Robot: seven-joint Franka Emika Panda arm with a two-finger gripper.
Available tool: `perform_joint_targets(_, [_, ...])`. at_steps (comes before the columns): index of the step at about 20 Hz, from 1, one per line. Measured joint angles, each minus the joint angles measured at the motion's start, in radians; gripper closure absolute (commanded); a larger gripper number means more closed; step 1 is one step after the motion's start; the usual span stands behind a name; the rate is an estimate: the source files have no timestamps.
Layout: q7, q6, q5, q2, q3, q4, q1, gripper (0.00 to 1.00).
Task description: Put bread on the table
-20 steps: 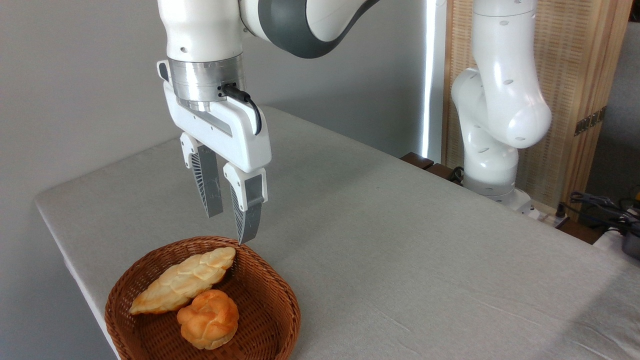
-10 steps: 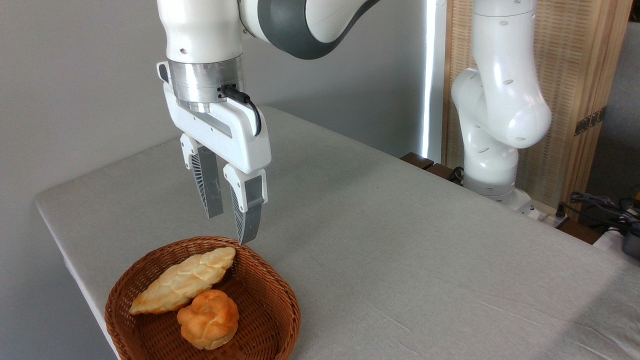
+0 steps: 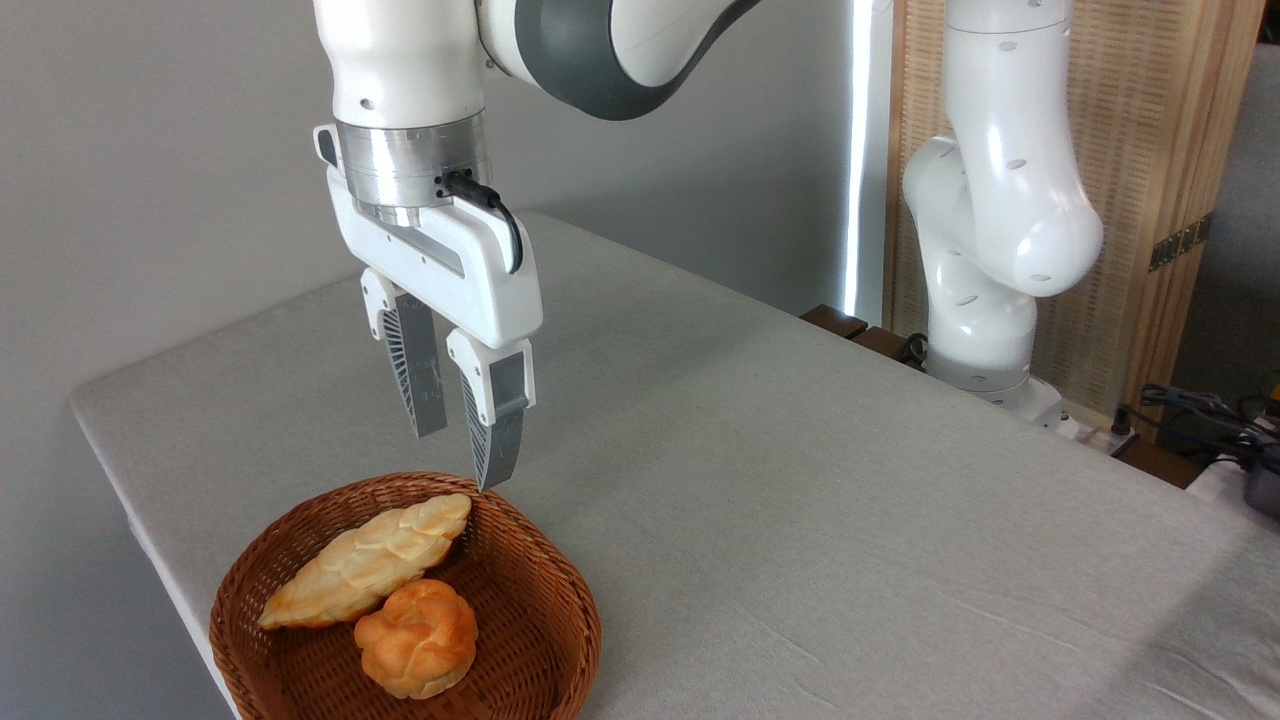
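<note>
The bread (image 3: 367, 561) is lying inside the wicker basket (image 3: 545, 610) at the near left corner of the worktop (image 3: 800, 500). It is a long, pale golden, leaf-shaped loaf with a ridged top, and it is running slantwise across the basket, one pointed end reaching up toward the far rim and the other resting low by the left wall. A small round orange bun (image 3: 417, 637) is sitting just in front of it in the same basket, touching its near edge.

The tool (image 3: 462, 458) is hanging above the far rim of the basket, pointing straight down from the white arm (image 3: 400, 60). Its two ribbed grey fingers (image 3: 414, 370) are standing fully open with a wide gap between them, and they are gripping nothing. The nearer fingertip is hovering just above the basket rim, close to the loaf's upper pointed end but not touching it. So the bread is lying below the tool and toward the near left of it, with most of its length stretching away from the fingertips.

The arm's base (image 3: 985, 370) is standing at the far right edge of the worktop, well apart from the basket.
</note>
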Motion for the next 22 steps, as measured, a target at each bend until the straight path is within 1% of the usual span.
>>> perform_joint_targets(13, [0.0,0.001,0.0,0.001,0.0,0.0,-0.002,0.0])
perform_joint_targets(16, [0.0,0.019,-0.001,0.002,-0.001,0.0,-0.005,0.0])
perform_joint_targets(19, [0.0,0.066,-0.022,0.006,-0.001,0.0,-0.008,0.0])
perform_joint_targets(22, [0.0,0.089,-0.034,0.017,-0.003,-0.002,-0.012,0.0])
